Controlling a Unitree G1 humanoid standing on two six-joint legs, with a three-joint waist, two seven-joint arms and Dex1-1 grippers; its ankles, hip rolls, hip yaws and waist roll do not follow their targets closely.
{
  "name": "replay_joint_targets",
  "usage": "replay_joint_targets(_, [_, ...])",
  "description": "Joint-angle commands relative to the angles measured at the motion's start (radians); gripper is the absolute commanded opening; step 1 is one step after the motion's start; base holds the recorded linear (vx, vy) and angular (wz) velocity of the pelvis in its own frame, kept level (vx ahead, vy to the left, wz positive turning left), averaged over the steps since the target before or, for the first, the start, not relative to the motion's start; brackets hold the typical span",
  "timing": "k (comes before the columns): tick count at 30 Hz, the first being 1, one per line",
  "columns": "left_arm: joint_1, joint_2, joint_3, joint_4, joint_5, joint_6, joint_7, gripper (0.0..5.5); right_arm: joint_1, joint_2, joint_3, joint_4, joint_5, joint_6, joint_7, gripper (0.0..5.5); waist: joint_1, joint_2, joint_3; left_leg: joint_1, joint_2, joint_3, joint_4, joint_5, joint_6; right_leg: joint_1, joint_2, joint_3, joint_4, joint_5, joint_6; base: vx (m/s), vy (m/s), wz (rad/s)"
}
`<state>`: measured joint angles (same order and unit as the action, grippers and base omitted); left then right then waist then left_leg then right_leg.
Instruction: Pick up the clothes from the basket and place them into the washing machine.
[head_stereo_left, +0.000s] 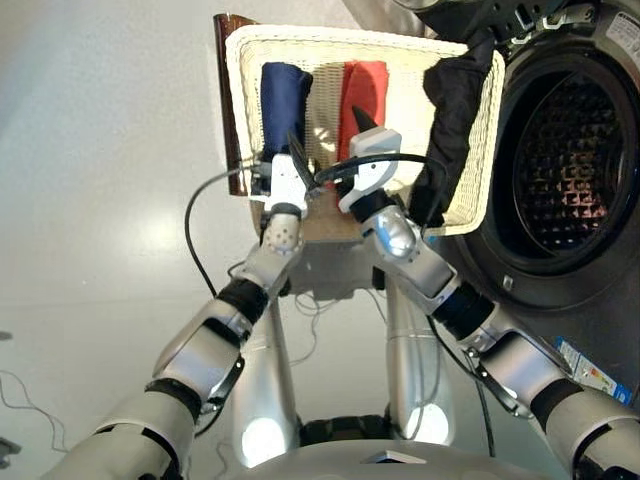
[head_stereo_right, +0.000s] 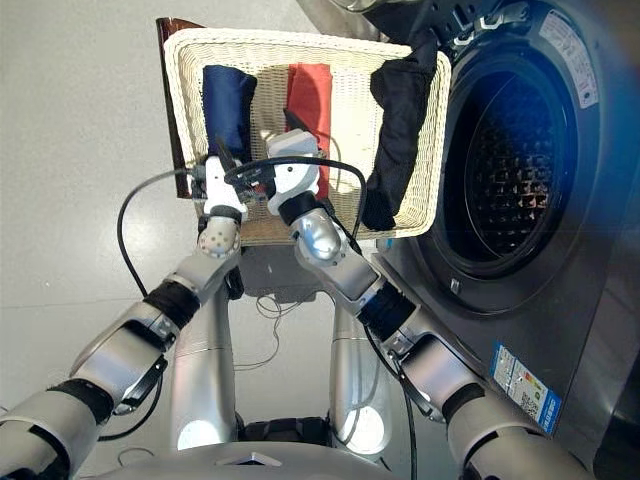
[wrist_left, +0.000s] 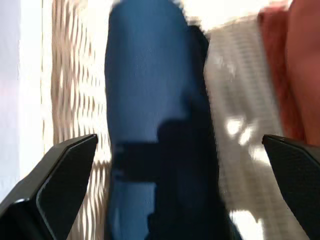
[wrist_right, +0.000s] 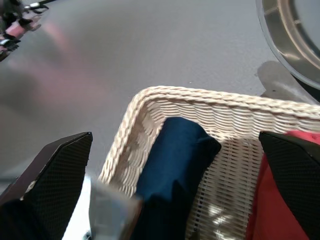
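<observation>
The cream wicker basket stands in front of me, left of the washing machine, whose drum is open. Inside lie the navy cloth and the coral-red cloth. The black cloth lies inside along the basket's right side beside the drum. My left gripper is open over the near end of the navy cloth, which shows between its fingers. My right gripper is open above the near end of the red cloth, holding nothing.
A dark brown board sticks out along the basket's left side. The basket rests on a tan support. The machine's round door hangs open beyond the basket. Black cables loop off both wrists. Grey floor lies to the left.
</observation>
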<state>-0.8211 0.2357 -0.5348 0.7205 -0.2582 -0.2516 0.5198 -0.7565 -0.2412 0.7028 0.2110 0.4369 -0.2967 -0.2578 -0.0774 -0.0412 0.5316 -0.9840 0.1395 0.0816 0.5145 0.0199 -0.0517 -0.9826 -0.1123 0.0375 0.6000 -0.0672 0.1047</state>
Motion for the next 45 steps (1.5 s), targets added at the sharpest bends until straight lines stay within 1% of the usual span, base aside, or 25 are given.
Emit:
replay_joint_targets(1, [-0.021, -0.018, -0.035, -0.085, 0.061, -0.034, 0.042, 5.5, -0.027, 0.026, -0.01, -0.139, -0.007, -0.078, 0.024, 5.5, 0.006, 0.011, -0.012, 0.003, -0.008, 0.024, 0.039, -0.092, -0.003, -0.073, 0.017, 0.007, 0.003, 0.014, -0.012, 0.0, 0.0, 0.0])
replay_joint_targets(3, [-0.025, -0.023, -0.037, -0.094, 0.061, -0.035, 0.046, 5.5, -0.033, 0.023, -0.008, -0.146, -0.001, -0.078, 0.026, 5.5, 0.005, 0.01, -0.012, -0.004, -0.007, 0.024, 0.041, -0.092, -0.004, -0.08, 0.019, 0.008, 0.003, 0.014, -0.012, 0.054, 0.007, -0.014])
replay_joint_targets(4, [-0.018, -0.026, -0.039, -0.093, 0.06, -0.033, 0.048, 5.5, -0.025, 0.024, -0.006, -0.147, 0.001, -0.077, 0.028, 5.5, 0.005, 0.011, -0.012, 0.019, -0.006, 0.02, 0.054, -0.129, -0.01, -0.059, 0.019, 0.008, 0.019, -0.022, -0.008, 0.107, 0.019, -0.022])
replay_joint_targets(9, [-0.039, -0.039, -0.032, -0.064, 0.029, -0.03, 0.057, 5.5, -0.04, 0.021, -0.001, -0.149, 0.002, -0.074, 0.025, 5.5, 0.002, 0.006, -0.012, 0.006, -0.003, 0.02, 0.055, -0.129, -0.011, -0.071, 0.023, 0.009, 0.016, -0.017, -0.006, 0.021, 0.001, -0.002])
replay_joint_targets(11, [-0.049, -0.049, -0.021, -0.034, -0.012, -0.031, 0.055, 5.5, -0.045, 0.023, 0.002, -0.15, 0.007, -0.071, 0.024, 5.5, 0.001, 0.003, -0.012, 0.004, -0.001, 0.024, 0.053, -0.128, -0.012, -0.076, 0.024, 0.008, 0.013, -0.016, -0.006, 0.0, 0.0, 0.0])
replay_joint_targets(18, [-0.089, -0.054, 0.008, 0.054, -0.137, -0.03, 0.029, 5.5, -0.046, 0.026, 0.017, -0.171, 0.036, -0.065, 0.03, 5.5, -0.009, -0.006, -0.012, -0.022, 0.001, 0.023, 0.069, -0.133, -0.014, -0.097, 0.027, 0.014, 0.016, -0.012, -0.005, 0.0, 0.0, 0.0])
replay_joint_targets(24, [-0.107, -0.058, 0.02, 0.118, -0.205, -0.014, 0.011, 5.5, -0.035, 0.021, 0.027, -0.187, 0.057, -0.063, 0.034, 5.5, -0.012, -0.006, -0.012, -0.039, 0.005, 0.026, 0.081, -0.134, -0.014, -0.113, 0.026, 0.019, 0.018, -0.008, -0.005, 0.0, 0.0, 0.0])
replay_joint_targets(29, [-0.116, -0.067, 0.029, 0.16, -0.238, -0.005, 0.012, 5.5, -0.028, 0.01, 0.036, -0.192, 0.066, -0.059, 0.031, 5.5, -0.011, -0.006, -0.012, -0.047, 0.006, 0.03, 0.087, -0.135, -0.012, -0.12, 0.028, 0.022, 0.019, -0.005, -0.005, 0.0, 0.0, 0.0])
replay_joint_targets(30, [-0.117, -0.073, 0.03, 0.174, -0.252, 0.0, 0.011, 5.2, -0.024, 0.007, 0.038, -0.193, 0.073, -0.058, 0.027, 5.5, -0.011, -0.005, -0.012, -0.047, 0.006, 0.029, 0.087, -0.134, -0.013, -0.121, 0.029, 0.023, 0.02, -0.005, -0.006, 0.0, 0.0, 0.0])
replay_joint_targets(31, [-0.117, -0.074, 0.03, 0.181, -0.253, 0.006, 0.012, 4.55, -0.021, 0.005, 0.038, -0.193, 0.078, -0.058, 0.026, 5.5, -0.012, -0.005, -0.012, -0.047, 0.006, 0.029, 0.086, -0.133, -0.013, -0.12, 0.029, 0.023, 0.018, -0.002, -0.005, 0.0, 0.0, 0.0])
replay_joint_targets(32, [-0.116, -0.075, 0.032, 0.19, -0.253, 0.011, 0.011, 4.31, -0.019, 0.003, 0.035, -0.193, 0.082, -0.058, 0.024, 5.5, -0.013, -0.005, -0.012, -0.046, 0.006, 0.029, 0.086, -0.133, -0.013, -0.119, 0.029, 0.024, 0.015, -0.002, -0.005, 0.0, 0.0, 0.0])
replay_joint_targets(33, [-0.117, -0.077, 0.032, 0.196, -0.253, 0.014, 0.009, 3.86, -0.019, 0.002, 0.034, -0.193, 0.087, -0.056, 0.025, 5.5, -0.012, -0.005, -0.012, -0.047, 0.006, 0.029, 0.086, -0.133, -0.013, -0.118, 0.031, 0.025, 0.013, 0.0, -0.005, 0.0, 0.0, 0.0])
replay_joint_targets(34, [-0.118, -0.078, 0.032, 0.204, -0.254, 0.017, 0.008, 2.29, -0.019, -0.001, 0.034, -0.194, 0.091, -0.056, 0.026, 5.5, -0.011, -0.005, -0.012, -0.046, 0.006, 0.03, 0.085, -0.132, -0.013, -0.118, 0.032, 0.026, 0.012, 0.0, -0.005, 0.0, 0.0, 0.0])
replay_joint_targets(36, [-0.119, -0.08, 0.03, 0.21, -0.255, 0.02, 0.008, 1.77, -0.018, -0.003, 0.035, -0.195, 0.095, -0.056, 0.026, 5.5, -0.011, -0.004, -0.012, -0.046, 0.007, 0.03, 0.085, -0.132, -0.013, -0.118, 0.033, 0.028, 0.01, 0.003, -0.005, 0.0, 0.0, 0.0])
replay_joint_targets(37, [-0.122, -0.083, 0.031, 0.222, -0.258, 0.025, 0.008, 1.21, -0.019, -0.006, 0.036, -0.197, 0.1, -0.057, 0.025, 5.5, -0.011, -0.005, -0.012, -0.045, 0.007, 0.031, 0.086, -0.133, -0.014, -0.116, 0.034, 0.029, 0.008, 0.003, -0.006, 0.0, 0.0, 0.0])
replay_joint_targets(38, [-0.125, -0.084, 0.03, 0.23, -0.255, 0.03, 0.007, 0.95, -0.018, -0.007, 0.036, -0.199, 0.101, -0.057, 0.024, 5.5, -0.011, -0.005, -0.012, -0.045, 0.008, 0.031, 0.087, -0.132, -0.014, -0.116, 0.034, 0.029, 0.006, 0.004, -0.005, 0.0, 0.0, 0.0])
replay_joint_targets(39, [-0.127, -0.083, 0.03, 0.235, -0.25, 0.034, 0.006, 0.19, -0.016, -0.01, 0.036, -0.199, 0.102, -0.057, 0.025, 5.5, -0.011, -0.005, -0.012, -0.045, 0.008, 0.031, 0.088, -0.132, -0.014, -0.116, 0.035, 0.03, 0.006, 0.004, -0.005, 0.0, 0.0, 0.0])
replay_joint_targets(40, [-0.127, -0.081, 0.028, 0.233, -0.246, 0.035, 0.007, 0.0, -0.013, -0.013, 0.036, -0.2, 0.102, -0.056, 0.024, 5.5, -0.01, -0.004, -0.012, -0.046, 0.008, 0.031, 0.088, -0.132, -0.014, -0.116, 0.035, 0.029, 0.006, 0.004, -0.005, 0.0, 0.0, 0.0])
replay_joint_targets(45, [-0.126, -0.08, 0.023, 0.225, -0.233, 0.041, 0.007, 0.0, 0.0, -0.021, 0.027, -0.198, 0.108, -0.054, 0.022, 5.5, -0.01, -0.005, -0.012, -0.034, 0.01, 0.034, 0.075, -0.126, -0.015, -0.105, 0.033, 0.027, -0.002, 0.007, -0.005, 0.0, 0.0, 0.0])
